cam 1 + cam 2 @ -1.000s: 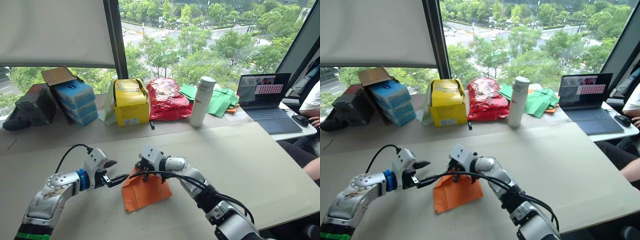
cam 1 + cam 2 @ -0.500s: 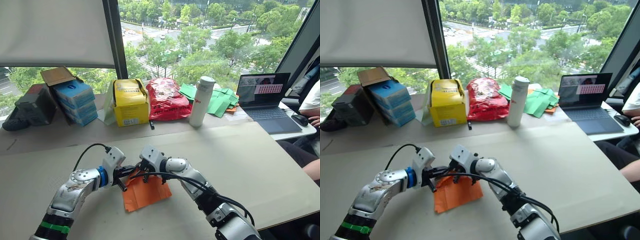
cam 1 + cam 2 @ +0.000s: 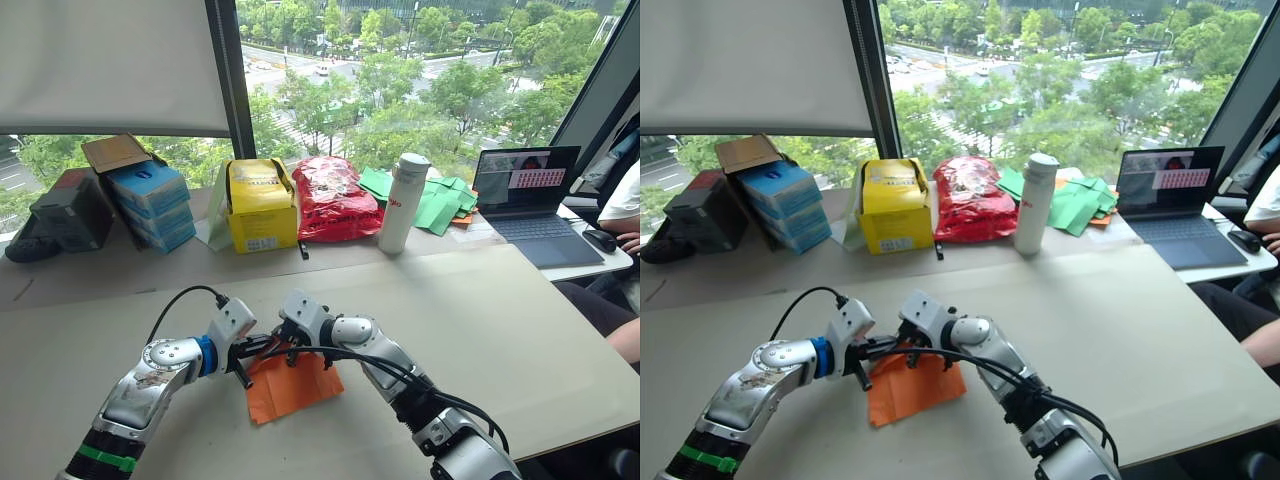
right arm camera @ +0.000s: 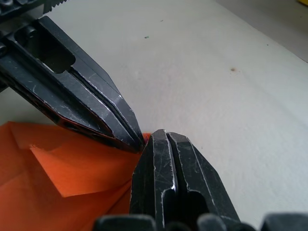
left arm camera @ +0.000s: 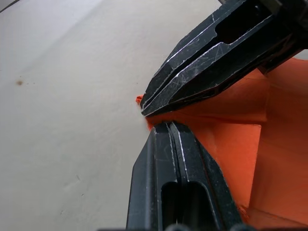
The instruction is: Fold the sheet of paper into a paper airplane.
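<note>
A pale table (image 3: pixel 520 330) stands before a wide window over trees. The sheet of paper (image 3: pixel 295 385) (bright orange, creased) lies near the table's near edge, left of centre. The left gripper (image 3: pixel 262 352) and right gripper (image 3: pixel 286 345) meet tip to tip at its far corner, each with fingers pressed together on the paper's edge. Farther off stand a yellow box (image 3: pixel 262 205), a red bag (image 3: pixel 333 198), a white bottle (image 3: pixel 403 203) and a laptop (image 3: pixel 533 200).

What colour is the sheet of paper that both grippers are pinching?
Bright orange; the sheet of paper shows best in the left eye view.
</note>
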You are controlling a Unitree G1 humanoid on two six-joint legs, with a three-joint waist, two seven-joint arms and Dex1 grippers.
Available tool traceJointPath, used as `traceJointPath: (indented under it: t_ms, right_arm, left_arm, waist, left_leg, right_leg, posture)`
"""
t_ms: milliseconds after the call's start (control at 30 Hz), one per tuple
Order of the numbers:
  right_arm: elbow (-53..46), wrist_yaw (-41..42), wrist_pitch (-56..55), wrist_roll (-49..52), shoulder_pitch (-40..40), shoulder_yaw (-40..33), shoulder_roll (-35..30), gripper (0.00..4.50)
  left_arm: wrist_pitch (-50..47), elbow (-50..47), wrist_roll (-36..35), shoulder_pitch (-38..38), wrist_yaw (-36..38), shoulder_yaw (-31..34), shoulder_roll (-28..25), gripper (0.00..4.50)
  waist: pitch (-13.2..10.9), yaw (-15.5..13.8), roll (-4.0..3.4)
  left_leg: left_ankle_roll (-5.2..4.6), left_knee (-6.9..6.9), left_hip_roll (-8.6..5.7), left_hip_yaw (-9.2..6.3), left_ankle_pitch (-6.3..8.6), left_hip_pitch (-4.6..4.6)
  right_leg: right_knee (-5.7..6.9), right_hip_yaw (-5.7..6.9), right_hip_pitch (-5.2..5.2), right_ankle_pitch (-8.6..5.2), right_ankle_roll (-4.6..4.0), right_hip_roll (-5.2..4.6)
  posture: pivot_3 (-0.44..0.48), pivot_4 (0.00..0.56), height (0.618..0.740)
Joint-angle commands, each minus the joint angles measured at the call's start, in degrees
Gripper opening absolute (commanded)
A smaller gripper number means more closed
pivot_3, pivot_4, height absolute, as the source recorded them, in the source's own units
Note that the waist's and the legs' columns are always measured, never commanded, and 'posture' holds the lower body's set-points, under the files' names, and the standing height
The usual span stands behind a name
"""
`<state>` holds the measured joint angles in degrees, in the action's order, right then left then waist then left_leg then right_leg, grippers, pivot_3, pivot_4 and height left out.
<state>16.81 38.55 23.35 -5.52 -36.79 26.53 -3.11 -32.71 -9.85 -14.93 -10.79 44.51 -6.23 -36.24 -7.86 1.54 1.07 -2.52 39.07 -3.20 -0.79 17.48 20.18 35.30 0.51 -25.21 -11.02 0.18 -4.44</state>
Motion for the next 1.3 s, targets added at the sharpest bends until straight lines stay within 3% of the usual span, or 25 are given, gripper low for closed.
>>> traceJointPath:
  t_ms: [33, 633, 933, 1167, 1300]
  right_arm:
    - [0.11, 0.67, 1.28, -0.37, 1.4, 1.1, -0.06, 0.0]
    - [0.31, 1.3, 1.22, -0.29, 1.3, 1.48, -0.05, 0.0]
    - [0.24, 1.45, 1.13, -0.22, 1.06, 1.31, -0.05, 0.0]
    - [-2.15, 1.47, 2.42, 0.51, 0.7, -0.14, -0.42, 0.0]
    - [-2.61, 1.37, 2.93, 0.41, 0.72, -0.38, -0.57, 0.0]
  left_arm:
    - [-2.61, -0.05, 0.13, 3.26, 0.52, -0.4, -1.31, 0.04]
    - [-6.76, -11.71, -5.19, 20.48, -0.06, 8.11, -6.67, 0.04]
    - [-6.39, -11.92, -5.95, 18.95, 0.54, 9.8, -8.04, 0.04]
    - [-10.31, -13.5, -16.6, 9.72, 2.68, 16.48, -6.43, 0.04]
    - [-9.88, -11.49, -18.61, 6.46, 3.94, 15.81, -5.65, 0.04]
  waist:
    - [0.0, 0.06, 0.0]
    - [0.03, 0.86, -0.1]
    - [0.02, 0.91, -0.15]
    - [-0.02, 0.7, -0.1]
    - [-0.02, 0.69, -0.09]
  left_leg:
    - [0.0, 0.0, 0.0, 0.0, 0.0, 0.0]
    - [-0.27, -0.07, 0.03, 0.0, 0.16, -0.11]
    - [-0.27, -0.11, 0.03, 0.02, 0.16, -0.2]
    - [-0.17, -0.08, 0.01, -0.01, 0.1, -0.07]
    - [0.06, -0.07, -0.01, -0.02, -0.04, -0.01]
  right_leg:
    - [0.0, 0.0, 0.0, 0.0, 0.0, 0.0]
    - [-0.03, -0.02, 0.06, -0.01, -0.01, 0.0]
    - [-0.01, -0.01, 0.08, -0.02, -0.03, 0.01]
    - [0.0, 0.04, 0.01, -0.02, -0.03, 0.02]
    - [-0.03, 0.06, -0.01, -0.01, -0.03, 0.01]
  posture:
    - [0.0, 0.15, 0.74]
    - [0.0, 0.15, 0.74]
    - [0.0, 0.15, 0.74]
    - [0.0, 0.15, 0.74]
    - [0.0, 0.15, 0.74]
